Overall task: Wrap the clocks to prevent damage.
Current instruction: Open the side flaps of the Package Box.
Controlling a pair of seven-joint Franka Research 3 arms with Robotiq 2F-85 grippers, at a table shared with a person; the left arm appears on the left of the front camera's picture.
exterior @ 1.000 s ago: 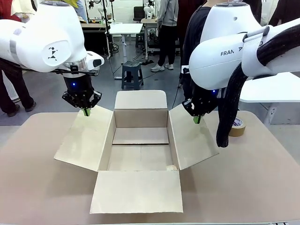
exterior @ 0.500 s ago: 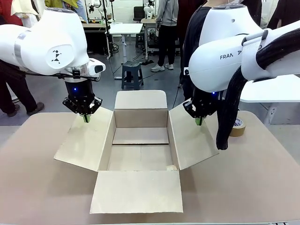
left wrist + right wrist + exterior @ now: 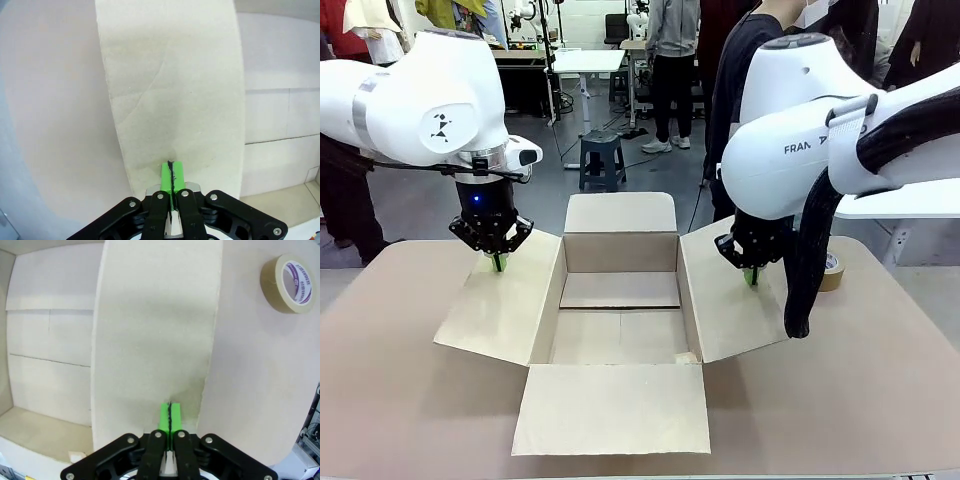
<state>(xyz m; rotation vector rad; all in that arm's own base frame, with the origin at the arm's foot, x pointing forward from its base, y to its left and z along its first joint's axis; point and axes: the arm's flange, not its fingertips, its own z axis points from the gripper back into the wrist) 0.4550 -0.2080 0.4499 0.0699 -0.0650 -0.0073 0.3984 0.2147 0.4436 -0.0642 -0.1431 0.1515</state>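
Tan table [image 3: 880, 400], open cardboard box [image 3: 620, 330] at its middle, plain, flaps folded outward; my left gripper [image 3: 498, 263] and right gripper [image 3: 752, 277], each pressed together on nothing, above the side flaps' far ends; tape roll [image 3: 829, 271] on bare tabletop past the right one.

Grey floor [image 3: 645, 175] spreads at twelve o'clock, a dark stool [image 3: 602, 160] standing on it, a white desk [image 3: 588, 60] farther back.
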